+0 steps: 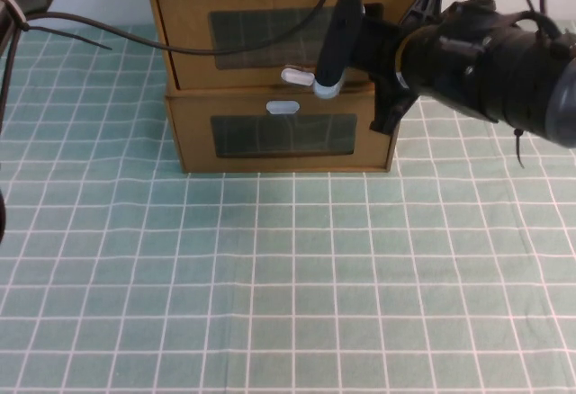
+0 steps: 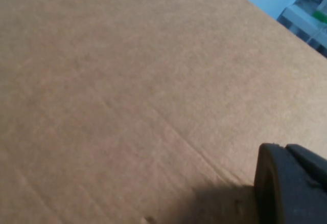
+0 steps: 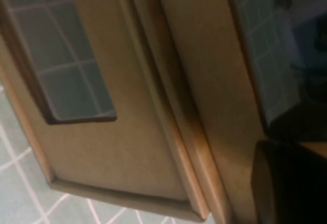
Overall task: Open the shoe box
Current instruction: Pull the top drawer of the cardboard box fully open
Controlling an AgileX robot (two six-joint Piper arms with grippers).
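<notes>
Your two cardboard shoe boxes sit stacked at the far middle of the green checked tablecloth point(image 1: 288, 277), one squarely on top of the other. The upper box point(image 1: 189, 34) and the lower box point(image 1: 193, 133) each face you with a dark window in the front panel and a small white pull tab, below the window on the upper box and above it on the lower.

Your right gripper point(image 1: 326, 88) reaches in from the right, with its arm stretched across the front of the upper box. Its jaws are closed tight, pointing down at the lower edge of the upper box's front. The tip sits right against the upper tab point(image 1: 295, 76), which sticks out to the gripper's left. You cannot tell whether the tab is actually pinched or only touched. The lower tab point(image 1: 282, 106) lies just below, apart from the gripper.

The right wrist view shows the cardboard fronts and a window point(image 3: 61, 55) very close up.

Your left arm point(image 1: 13, 3) shows only at the far left corner in the high view. Your left gripper point(image 2: 288, 183) hangs close to a plain cardboard face; you cannot tell how it is set.
</notes>
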